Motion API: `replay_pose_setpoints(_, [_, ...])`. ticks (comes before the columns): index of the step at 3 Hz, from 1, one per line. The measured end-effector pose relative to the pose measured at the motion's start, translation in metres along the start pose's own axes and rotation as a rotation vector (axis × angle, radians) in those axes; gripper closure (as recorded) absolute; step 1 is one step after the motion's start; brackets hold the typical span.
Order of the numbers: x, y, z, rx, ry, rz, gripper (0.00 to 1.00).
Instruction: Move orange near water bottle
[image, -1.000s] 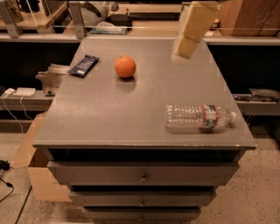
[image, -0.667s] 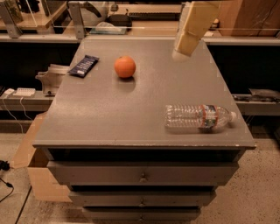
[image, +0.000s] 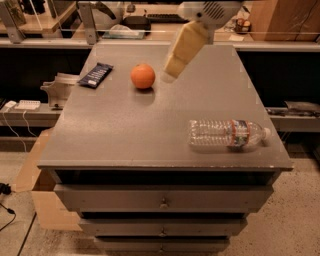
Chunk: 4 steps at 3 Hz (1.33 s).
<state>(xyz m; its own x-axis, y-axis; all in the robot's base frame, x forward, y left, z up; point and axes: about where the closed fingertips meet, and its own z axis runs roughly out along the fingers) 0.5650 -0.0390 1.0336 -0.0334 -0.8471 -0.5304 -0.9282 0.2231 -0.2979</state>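
Gripper hanging over far half of table, tip just right of orange, not touching it; whether open or closed, cannot tell. Orange sitting far left, near dark snack packet. Water bottle lying on side by front right edge, cap pointing right, well apart from orange.
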Motion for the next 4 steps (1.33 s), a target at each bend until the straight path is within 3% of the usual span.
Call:
replay_pose_setpoints(1, [-0.019, -0.027, 0.074, -0.031, -0.089, 0.043, 0.0])
replay_pose_setpoints(2, [-0.035, -0.043, 0.145, -0.063, -0.106, 0.055, 0.0])
replay_pose_setpoints(4, [-0.031, -0.055, 0.232, -0.032, -0.011, 0.122, 0.0])
